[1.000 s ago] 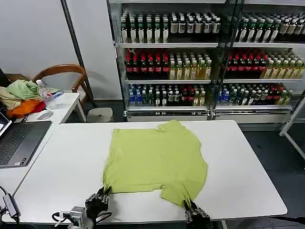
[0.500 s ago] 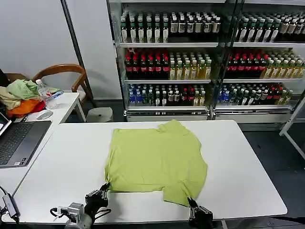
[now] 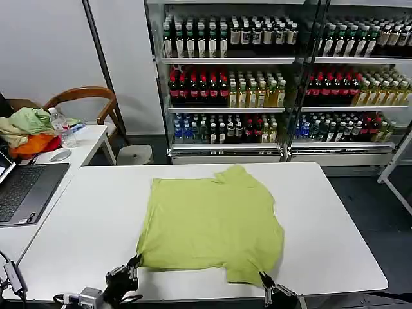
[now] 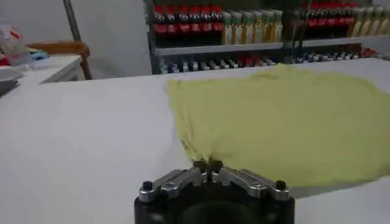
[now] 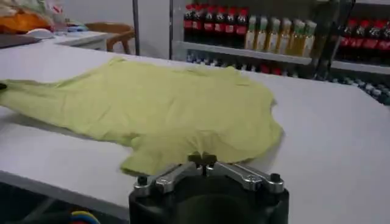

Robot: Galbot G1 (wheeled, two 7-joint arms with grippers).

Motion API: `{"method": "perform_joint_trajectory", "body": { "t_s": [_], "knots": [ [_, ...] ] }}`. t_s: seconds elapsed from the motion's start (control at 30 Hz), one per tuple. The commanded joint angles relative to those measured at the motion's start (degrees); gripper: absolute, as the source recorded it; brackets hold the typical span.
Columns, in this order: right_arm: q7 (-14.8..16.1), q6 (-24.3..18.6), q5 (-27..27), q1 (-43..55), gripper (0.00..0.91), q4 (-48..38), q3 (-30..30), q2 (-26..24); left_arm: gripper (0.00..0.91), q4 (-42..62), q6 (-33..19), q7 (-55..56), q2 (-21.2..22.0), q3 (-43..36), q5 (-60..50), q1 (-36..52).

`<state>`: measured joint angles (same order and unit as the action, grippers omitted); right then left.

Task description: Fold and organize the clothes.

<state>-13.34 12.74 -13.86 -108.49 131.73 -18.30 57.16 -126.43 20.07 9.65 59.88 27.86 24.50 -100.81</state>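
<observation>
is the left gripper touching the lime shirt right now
Touching. In the left wrist view the left gripper has its fingertips pinched together on the near corner of the lime T-shirt, the fabric running straight into them with no gap.

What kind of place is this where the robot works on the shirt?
Probably a shop-like test room: tall glass-door coolers stocked with bottled drinks stand behind the white rectangular table holding the lime-green cotton T-shirt, and a side desk carries a dark laptop.
</observation>
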Motion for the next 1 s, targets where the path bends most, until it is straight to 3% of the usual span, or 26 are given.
{"method": "perform_joint_trajectory", "body": {
  "t_s": [0.03,0.33,0.5,0.7,1.0],
  "knots": [
    [0.98,-0.99,0.5,-3.95,0.0,0.93,-2.05,-0.29,0.04,-2.08,-0.52,-0.14,-0.07,1.46,-0.64,-6.03],
    [0.94,-1.97,1.82,-4.76,0.0,3.6,-1.66,-0.28,0.04,-4.37,-1.18,-0.05,-0.56,4.17,-0.95,-9.12],
    [1.04,-0.64,-1.32,3.54,0.0,1.83,-2.6,-0.97,0.04,-1.62,-3.23,-2.56,-1.48,4.26,2.4,-1.28],
    [2.13,2.21,-5.56,13.82,0.0,-2.01,-3.37,-2.78,0.04,2.6,-2.26,-4.09,-2.47,2.63,7.38,8.34],
    [3.59,4.91,-7.37,25.8,0.0,-8.74,1.32,-1.72,0.04,10.94,-2.49,-5.87,-4.35,-1.39,10.44,18.13]
  ]
}}
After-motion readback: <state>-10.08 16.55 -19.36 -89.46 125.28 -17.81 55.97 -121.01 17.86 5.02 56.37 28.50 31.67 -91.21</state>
